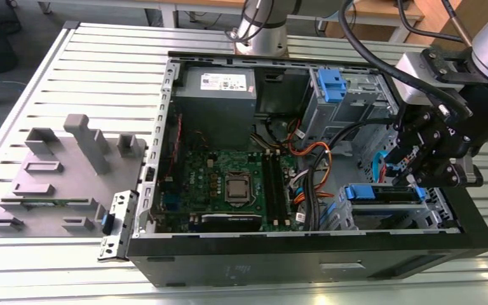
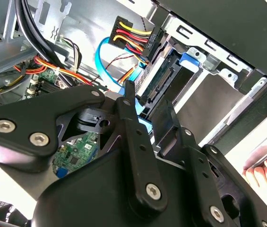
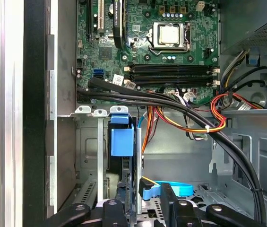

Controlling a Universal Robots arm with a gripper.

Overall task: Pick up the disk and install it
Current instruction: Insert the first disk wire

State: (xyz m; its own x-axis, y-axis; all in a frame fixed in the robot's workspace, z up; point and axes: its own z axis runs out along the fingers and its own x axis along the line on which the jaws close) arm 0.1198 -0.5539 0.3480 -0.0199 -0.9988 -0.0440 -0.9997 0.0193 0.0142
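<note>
Exterior view: an open computer case [image 1: 312, 257] lies on its side on a slatted metal table [image 1: 91, 63]. Inside the case are a green motherboard [image 1: 227, 184] at the middle, a grey power supply [image 1: 218, 89] at the far wall, and a metal cage with a blue tab [image 1: 332, 86] beside it. A grey moulded fixture [image 1: 58, 171] sits outside the case on the exterior view's left. The disk [image 1: 384, 192], with a blue bracket on its edges, sits in the bay inside the case, close to the black wall. The gripper [image 1: 422, 168] hangs inside the case beside that bay. In the second wrist view its black fingers [image 2: 129, 113] stand part open near the disk's connector end, with a light-blue cable [image 2: 106, 61] showing beyond them; they are not seen closed on the disk. Red, yellow and orange wires [image 3: 218, 113] cross the case interior. A person's hand [image 2: 265, 170] rests outside the case.
</note>
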